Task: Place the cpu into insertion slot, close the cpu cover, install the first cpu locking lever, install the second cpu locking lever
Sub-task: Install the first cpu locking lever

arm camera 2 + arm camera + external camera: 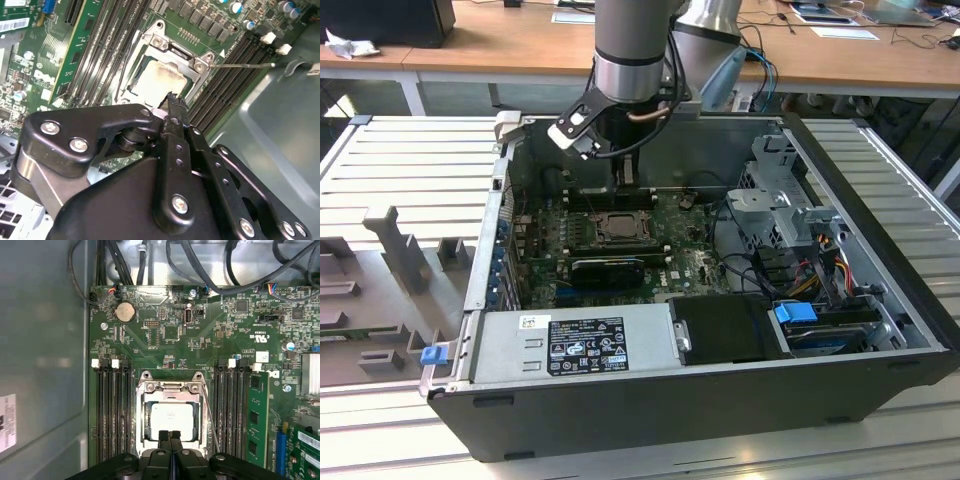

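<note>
1. As it lies now, the cpu [171, 419] sits flat in the insertion slot [145, 421] with its pale metal face up. The cpu cover [170, 388] frames it and appears folded down over it.
2. Gripper [170, 436]: fingers pressed together with no gap, nothing seen between them. The tips stand at the socket's edge, over the rim of the cpu. Whether they touch metal cannot be told.
3. Handling, cpu (judged): light, rigid and smooth-faced, so slippery to pinch, with a fragile underside. Take it by two opposite edges, never by the face.
4. Handling, cpu cover (judged): thin, stiff sheet metal, hinged along one side. Press on the frame bar, not through the cut-out.
5. Locking lever [211, 415]: thin wire rod, likely springy, running beside the socket next to the memory slots [227, 410]. Whether it is latched cannot be told.
6. Location: on the green motherboard [170, 335] inside the open computer case [720, 400]. In the exterior view the arm reaches down to the socket.
</note>
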### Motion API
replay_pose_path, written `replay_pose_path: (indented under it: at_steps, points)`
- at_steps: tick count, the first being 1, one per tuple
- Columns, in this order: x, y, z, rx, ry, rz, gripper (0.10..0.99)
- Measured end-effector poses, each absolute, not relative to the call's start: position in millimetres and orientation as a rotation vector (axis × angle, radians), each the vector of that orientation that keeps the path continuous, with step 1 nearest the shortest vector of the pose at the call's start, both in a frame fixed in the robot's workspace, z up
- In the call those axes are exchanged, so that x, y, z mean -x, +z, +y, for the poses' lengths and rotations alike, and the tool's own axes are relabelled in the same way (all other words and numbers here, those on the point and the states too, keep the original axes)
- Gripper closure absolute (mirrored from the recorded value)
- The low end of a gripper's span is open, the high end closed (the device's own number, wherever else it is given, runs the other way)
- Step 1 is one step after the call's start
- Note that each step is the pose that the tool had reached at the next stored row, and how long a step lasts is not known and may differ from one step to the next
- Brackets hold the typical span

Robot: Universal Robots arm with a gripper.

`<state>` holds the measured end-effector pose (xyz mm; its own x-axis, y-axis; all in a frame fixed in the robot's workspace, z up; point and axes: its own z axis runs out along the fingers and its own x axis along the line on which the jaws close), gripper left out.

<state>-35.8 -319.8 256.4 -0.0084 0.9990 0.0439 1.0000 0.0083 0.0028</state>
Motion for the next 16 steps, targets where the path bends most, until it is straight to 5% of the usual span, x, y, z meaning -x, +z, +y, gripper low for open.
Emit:
replay_pose_path:
  at_steps: [6, 16]
  points:
    - [36, 284, -320, 2.192, -0.049, -2.211, 0.98]
    - [36, 284, -320, 1.976, -0.045, -2.402, 0.98]
